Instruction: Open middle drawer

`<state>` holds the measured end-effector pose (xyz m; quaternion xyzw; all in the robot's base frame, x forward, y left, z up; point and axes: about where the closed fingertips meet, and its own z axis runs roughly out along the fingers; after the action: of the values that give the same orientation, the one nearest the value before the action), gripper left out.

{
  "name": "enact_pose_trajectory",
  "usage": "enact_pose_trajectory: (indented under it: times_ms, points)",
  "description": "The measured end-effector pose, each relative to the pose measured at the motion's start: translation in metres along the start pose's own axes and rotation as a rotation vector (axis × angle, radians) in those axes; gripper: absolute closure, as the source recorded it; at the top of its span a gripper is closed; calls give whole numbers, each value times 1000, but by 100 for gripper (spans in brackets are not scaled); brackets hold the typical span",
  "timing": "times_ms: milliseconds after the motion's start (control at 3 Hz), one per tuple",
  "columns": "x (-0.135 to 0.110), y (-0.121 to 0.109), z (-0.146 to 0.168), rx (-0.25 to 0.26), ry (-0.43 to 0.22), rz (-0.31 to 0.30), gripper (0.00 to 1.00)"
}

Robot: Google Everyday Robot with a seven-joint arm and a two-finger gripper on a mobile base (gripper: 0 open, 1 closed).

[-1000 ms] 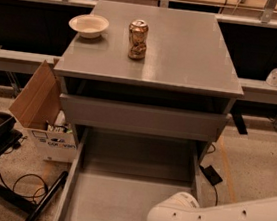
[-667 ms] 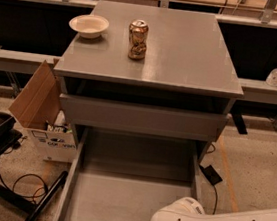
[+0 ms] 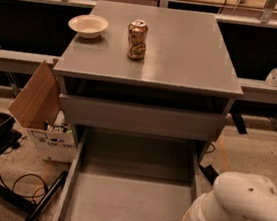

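The grey cabinet (image 3: 151, 48) stands in the middle of the view. Its uppermost drawer (image 3: 142, 118) sticks out a little. Below it the middle drawer (image 3: 127, 202) is pulled far out toward me, and its grey box interior is bare. The drawer's front lies at or below the bottom edge of the view. My white arm (image 3: 240, 205) comes in at the bottom right, beside the drawer's right wall. My gripper is in view near the drawer's front right corner.
A white bowl (image 3: 88, 26) and a dented can (image 3: 137, 39) stand on the cabinet top. An open cardboard box (image 3: 42, 116) sits left of the cabinet, with a black stand and cables (image 3: 0, 166) on the floor. Bottles (image 3: 276, 74) stand on the right shelf.
My arm has moved up, and my gripper has come into view near the drawer's front right corner. The drawer stays pulled out.
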<state>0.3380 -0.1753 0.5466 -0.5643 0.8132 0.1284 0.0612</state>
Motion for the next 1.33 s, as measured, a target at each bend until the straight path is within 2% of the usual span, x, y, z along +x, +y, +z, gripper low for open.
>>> enact_pose_trajectory:
  times_ms: [333,667,1000,1333]
  points:
    - [-4,-73,-56,166,-10,-61,100]
    - [-9,-120,-107,290,84,-115,100]
    - [-12,-160,-169,408,277,-94,100]
    - [-4,-169,-207,448,399,-43,100]
